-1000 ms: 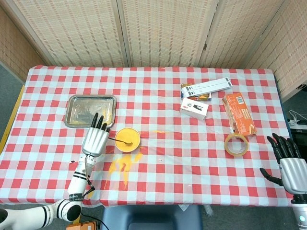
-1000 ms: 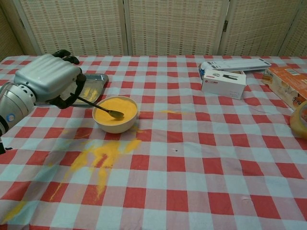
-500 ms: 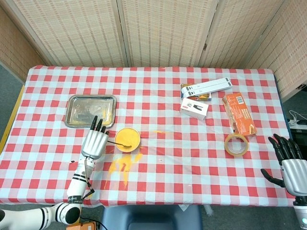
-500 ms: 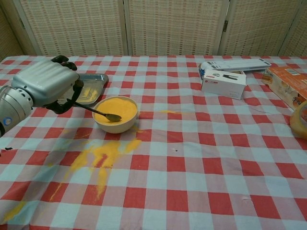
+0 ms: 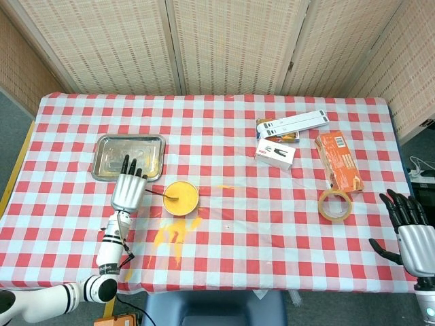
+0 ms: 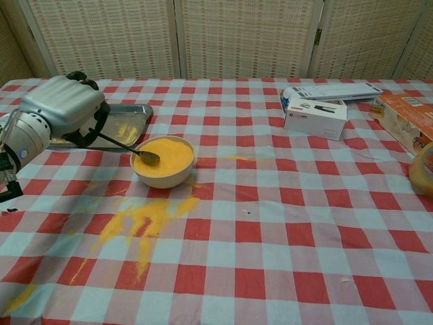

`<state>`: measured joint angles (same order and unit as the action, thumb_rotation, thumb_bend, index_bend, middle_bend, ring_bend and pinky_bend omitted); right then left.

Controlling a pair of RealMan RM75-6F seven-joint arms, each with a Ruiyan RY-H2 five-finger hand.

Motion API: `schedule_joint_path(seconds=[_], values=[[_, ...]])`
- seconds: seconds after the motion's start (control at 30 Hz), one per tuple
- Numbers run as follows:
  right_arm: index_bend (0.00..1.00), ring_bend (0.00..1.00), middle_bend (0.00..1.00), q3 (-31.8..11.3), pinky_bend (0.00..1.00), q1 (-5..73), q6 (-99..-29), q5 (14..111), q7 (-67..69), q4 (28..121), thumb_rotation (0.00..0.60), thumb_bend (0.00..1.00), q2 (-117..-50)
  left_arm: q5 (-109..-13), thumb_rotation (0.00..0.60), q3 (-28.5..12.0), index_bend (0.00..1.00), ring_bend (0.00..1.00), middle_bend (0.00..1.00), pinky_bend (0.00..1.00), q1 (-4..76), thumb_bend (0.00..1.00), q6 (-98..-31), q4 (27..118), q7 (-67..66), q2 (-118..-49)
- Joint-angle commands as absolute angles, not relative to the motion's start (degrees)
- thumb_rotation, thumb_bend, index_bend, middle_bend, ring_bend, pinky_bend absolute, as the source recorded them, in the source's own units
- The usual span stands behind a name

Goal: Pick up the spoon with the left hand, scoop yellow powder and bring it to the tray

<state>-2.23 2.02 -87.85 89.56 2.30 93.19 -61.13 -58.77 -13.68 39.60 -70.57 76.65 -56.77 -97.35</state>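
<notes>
My left hand grips the dark handle of a spoon. The spoon's bowl sits over the left part of the yellow powder in a white bowl. The metal tray lies just behind the hand and carries a little yellow powder. My right hand hangs open at the table's right front corner, holding nothing.
Spilled yellow powder streaks the checked cloth in front of the bowl. A white box, a long white box, an orange packet and a tape roll lie to the right.
My left hand has drawn back to the left and toward the tray, pulling the spoon's bowl from the middle of the powder to its left edge. The right hand stayed put.
</notes>
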Motion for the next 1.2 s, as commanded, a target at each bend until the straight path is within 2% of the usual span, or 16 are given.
schedule_joint_path(seconds=[0.03, 0.2, 0.43, 0.57, 0.8, 1.2], values=[[0.0, 0.0, 0.0, -2.31, 0.0, 1.99, -87.86, 89.39, 2.43, 93.18, 0.6, 0.14, -61.09, -59.64, 0.6, -14.37, 0.9, 0.1, 0.37, 0.0, 40.31, 0.79, -71.96, 74.47, -55.63, -98.46], [0.0, 0.0, 0.0, -2.37, 0.0, 1.99, -87.81, 89.27, 2.64, 93.16, 0.6, 0.14, -60.98, -60.78, 0.6, -14.19, 0.9, 0.1, 0.37, 0.0, 40.25, 0.79, -73.0, 75.43, -54.38, -98.0], [0.0, 0.0, 0.0, -2.33, 0.0, 1.88, -88.05, 89.42, 2.75, 93.29, 0.6, 0.14, -60.91, -60.4, 0.6, -13.22, 0.9, 0.1, 0.37, 0.0, 39.73, 0.79, -73.07, 81.33, -55.43, -95.72], [0.0, 0.0, 0.0, -2.35, 0.0, 1.98, -87.61, 89.11, 2.95, 93.23, 0.6, 0.14, -60.81, -59.82, 0.6, -14.06, 0.9, 0.1, 0.37, 0.0, 40.4, 0.79, -72.57, 81.89, -54.81, -95.42], [0.0, 0.0, 0.0, -2.7, 0.0, 2.01, -87.44, 88.4, 3.74, 93.24, 0.6, 0.14, -60.41, -59.11, 0.6, -15.11, 0.9, 0.11, 0.37, 0.0, 42.0, 0.79, -72.3, 78.2, -55.01, -96.58], [0.0, 0.0, 0.0, -2.65, 0.0, 1.53, -88.63, 89.09, 3.91, 93.19, 0.6, 0.14, -60.39, -58.48, 0.6, -12.52, 0.9, 0.11, 0.38, 0.0, 42.39, 0.79, -70.94, 74.8, -56.47, -97.79]])
